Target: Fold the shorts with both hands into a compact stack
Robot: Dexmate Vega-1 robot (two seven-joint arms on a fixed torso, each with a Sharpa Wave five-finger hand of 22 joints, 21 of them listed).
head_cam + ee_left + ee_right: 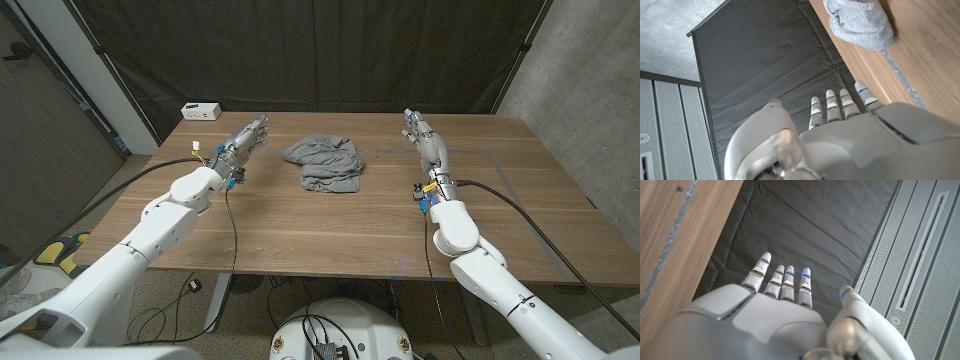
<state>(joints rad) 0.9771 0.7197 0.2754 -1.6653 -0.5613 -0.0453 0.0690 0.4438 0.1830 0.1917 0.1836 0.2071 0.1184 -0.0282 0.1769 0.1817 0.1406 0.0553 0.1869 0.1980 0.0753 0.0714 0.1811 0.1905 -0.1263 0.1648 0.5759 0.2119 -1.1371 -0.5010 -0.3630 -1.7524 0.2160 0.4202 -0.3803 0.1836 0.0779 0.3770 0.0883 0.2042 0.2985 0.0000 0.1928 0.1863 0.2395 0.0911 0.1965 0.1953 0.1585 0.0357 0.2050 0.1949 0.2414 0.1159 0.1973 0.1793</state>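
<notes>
The grey shorts [323, 163] are lying crumpled near the far middle of the worktop [330, 230], untouched. The left hand [243, 142] and right hand [424, 140] are hovering either side of them, well apart, fingers stretched out and holding nothing

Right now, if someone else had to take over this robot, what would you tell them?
Left hand: open, holding nothing, beside the shorts but apart from them.
Right hand: open, holding nothing, on the other side, also apart.
Shorts: a crumpled grey heap on the table, towards its far middle.
Done: nothing folded yet.
Left: spread the shorts out, then fold them with both hands into a compact stack.
</notes>
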